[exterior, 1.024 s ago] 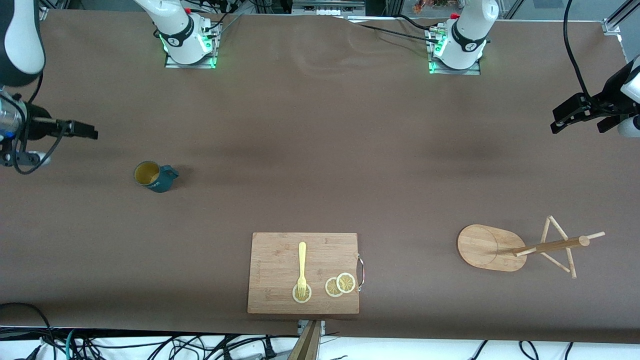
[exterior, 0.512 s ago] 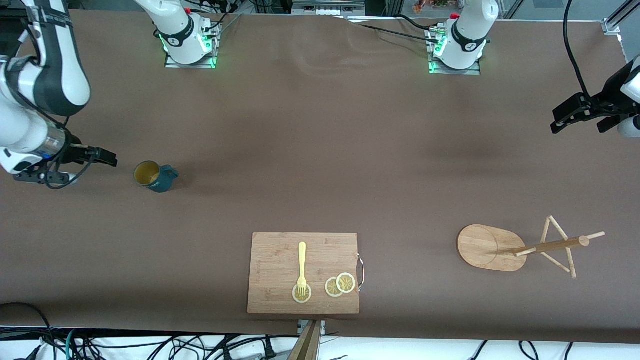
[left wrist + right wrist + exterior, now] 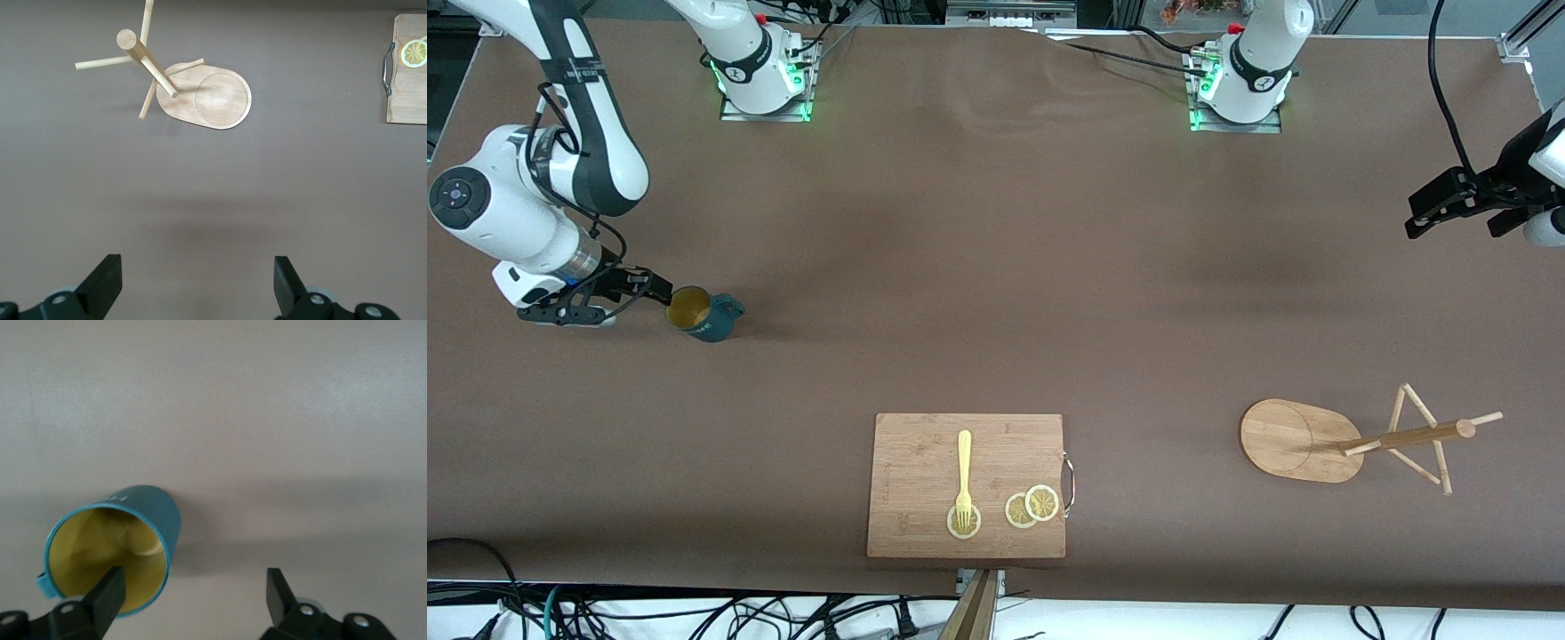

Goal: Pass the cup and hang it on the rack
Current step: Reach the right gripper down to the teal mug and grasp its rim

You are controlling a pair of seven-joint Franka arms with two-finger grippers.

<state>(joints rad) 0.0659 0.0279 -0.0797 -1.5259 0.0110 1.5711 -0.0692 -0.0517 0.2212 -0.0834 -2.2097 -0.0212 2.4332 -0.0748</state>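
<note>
brown cloth [image 3: 996, 267] covers the whole table. cutting board [image 3: 925, 462], rectangular and wooden with a small metal handle [image 3: 1069, 484] on its edge toward the left arm's end, lies at the edge nearest the front camera, about midway along the table. rack [image 3: 1303, 442] stands toward the left arm's end of the table, near the front camera's edge; it rests on its oval flat base, with the central post [image 3: 1405, 437] rising from it and thin pegs [image 3: 1423, 409] sticking out.

right gripper [image 3: 654, 293] is low at the right arm's end of the table, just beside the cup's rim; its jaws stand wide apart, and in the right wrist view one finger [image 3: 107, 597] lies over the cup's mouth while the other is over bare cloth, nothing being held. left gripper [image 3: 1463, 206] waits up in the air over the left arm's end of the table, jaws spread wide and empty.

cup [image 3: 701, 314], dark teal with a yellowish inside, sits upright on the cloth toward the right arm's end, well apart from the rack.

fork [image 3: 964, 471], pale yellow, lies on the board with its tines on one lemon slice [image 3: 963, 524]; two more slices [image 3: 1032, 506] overlap each other just beside it.
</note>
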